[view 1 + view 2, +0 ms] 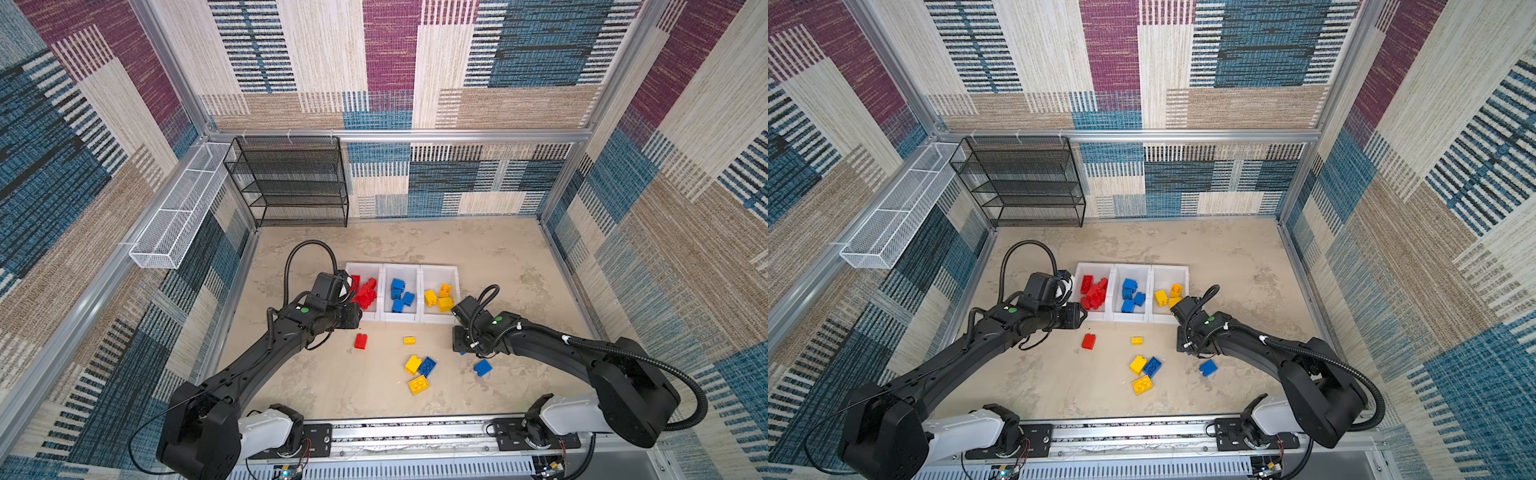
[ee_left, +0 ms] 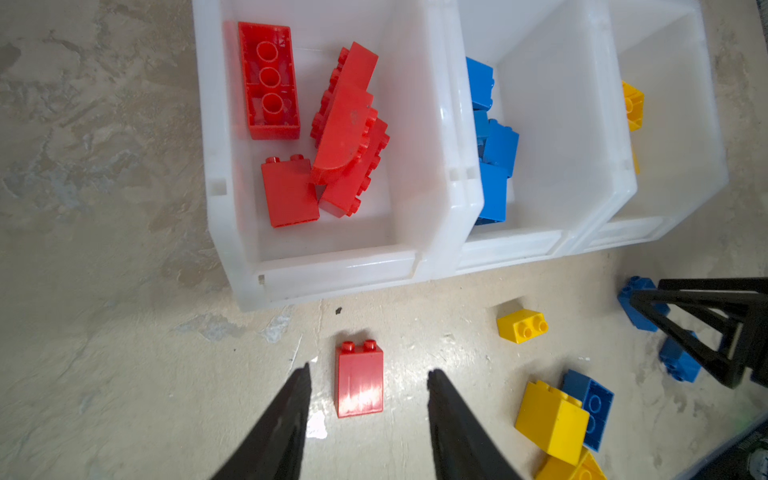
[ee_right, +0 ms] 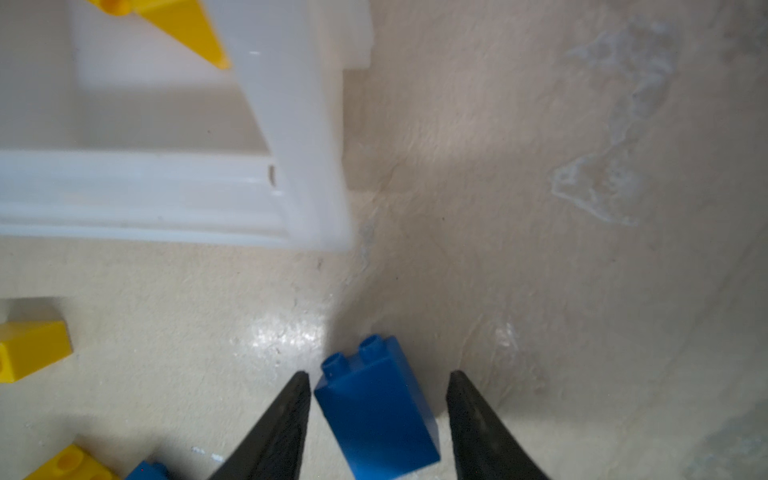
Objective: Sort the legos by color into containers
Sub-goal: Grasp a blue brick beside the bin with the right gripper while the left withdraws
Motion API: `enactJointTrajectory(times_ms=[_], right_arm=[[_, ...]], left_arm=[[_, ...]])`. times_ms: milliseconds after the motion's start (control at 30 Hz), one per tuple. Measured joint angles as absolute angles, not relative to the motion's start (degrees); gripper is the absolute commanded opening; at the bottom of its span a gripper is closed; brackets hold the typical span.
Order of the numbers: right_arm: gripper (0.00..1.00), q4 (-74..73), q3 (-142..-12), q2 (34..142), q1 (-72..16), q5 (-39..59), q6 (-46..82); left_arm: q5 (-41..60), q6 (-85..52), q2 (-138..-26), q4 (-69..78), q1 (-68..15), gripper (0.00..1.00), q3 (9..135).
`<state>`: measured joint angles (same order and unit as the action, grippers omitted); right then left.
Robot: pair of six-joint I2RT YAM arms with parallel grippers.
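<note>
Three joined white containers (image 1: 401, 316) hold red legos (image 1: 365, 293), blue legos (image 1: 401, 295) and yellow legos (image 1: 440, 297), one colour to each. My left gripper (image 2: 370, 370) hangs open above a loose red brick (image 2: 359, 382), which lies on the floor in front of the red bin (image 2: 332, 266). My right gripper (image 3: 380, 374) is low over the floor beside the yellow bin (image 3: 291, 124). It is open and straddles a blue brick (image 3: 374, 407); one finger is almost on the brick, the other stands apart. From above, both grippers' fingers are hidden under their wrists.
Loose on the floor are a small yellow brick (image 1: 409, 340), a cluster of two yellow (image 1: 412, 364) and one blue (image 1: 427, 366), and a blue brick (image 1: 482, 368). A black mesh rack (image 1: 291, 183) and a white wire basket (image 1: 178, 216) stand at the back left.
</note>
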<state>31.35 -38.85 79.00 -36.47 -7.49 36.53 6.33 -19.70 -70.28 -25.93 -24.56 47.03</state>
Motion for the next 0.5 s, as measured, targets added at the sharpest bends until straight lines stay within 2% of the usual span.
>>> enactJointTrajectory(times_ms=[267, 500], right_arm=[[0.37, 30.7, -38.61, 80.34, -36.75, -7.64, 36.56], [0.33, 31.14, -38.3, 79.0, -36.8, -7.97, 36.6]], left_arm=[[6.33, -19.99, -70.0, -25.93, -24.77, 0.5, 46.85], [6.33, -20.01, -69.76, -25.91, -24.88, 0.5, 46.7]])
